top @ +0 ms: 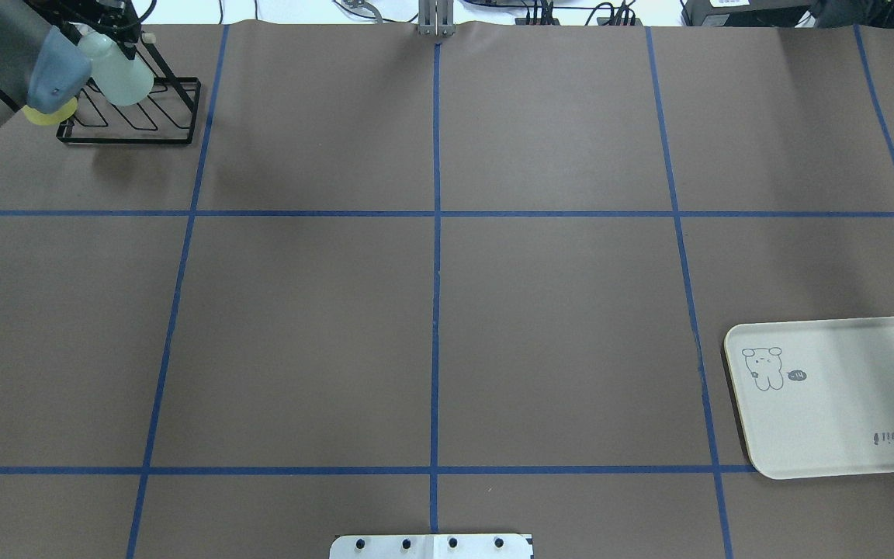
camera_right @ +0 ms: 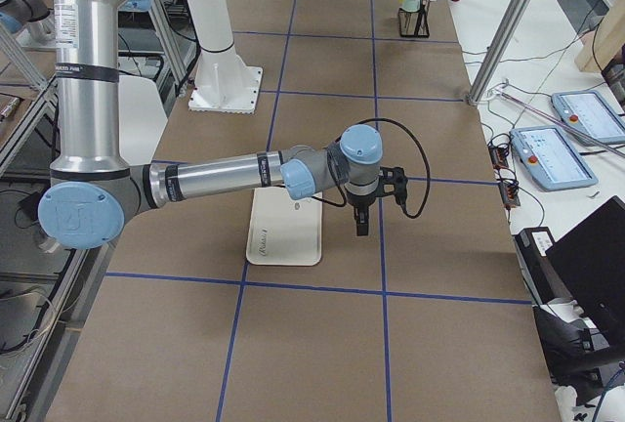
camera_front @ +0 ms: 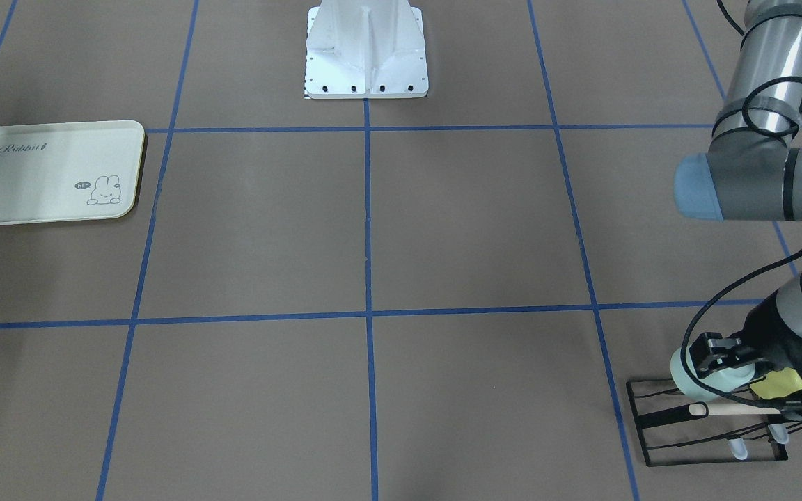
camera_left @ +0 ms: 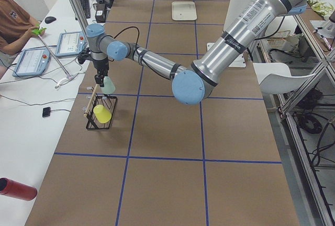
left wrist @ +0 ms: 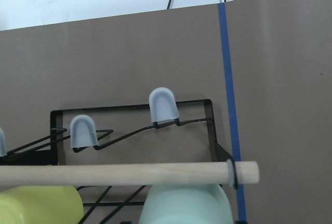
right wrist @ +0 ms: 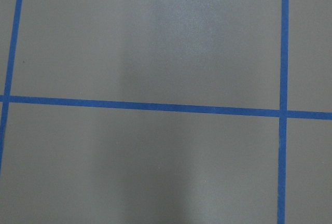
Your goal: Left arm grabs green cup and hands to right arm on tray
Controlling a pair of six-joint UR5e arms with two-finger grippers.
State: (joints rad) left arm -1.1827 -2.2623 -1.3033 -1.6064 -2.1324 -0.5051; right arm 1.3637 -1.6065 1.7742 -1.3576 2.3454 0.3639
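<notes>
Brown tabletop (camera_front: pixel 470 223), gridded with blue tape lines (camera_front: pixel 367 209). Cream tray (camera_front: pixel 39 181) flat on robot's right side, its robot-side edge along a tape line. Black wire rack (top: pixel 127 140) standing at the far left corner, just beside a tape line. White base plate (camera_front: pixel 366 76) on the midline, robot's edge.

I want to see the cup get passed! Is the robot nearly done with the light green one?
No, barely begun. Done: the left gripper is at the small mint-green plastic cup by the black wire rack. In hand: the grab or the lift; I cannot tell if it grips. Left: passing to the right arm, setting it on the cream rectangular tray, which holds no cup.
</notes>
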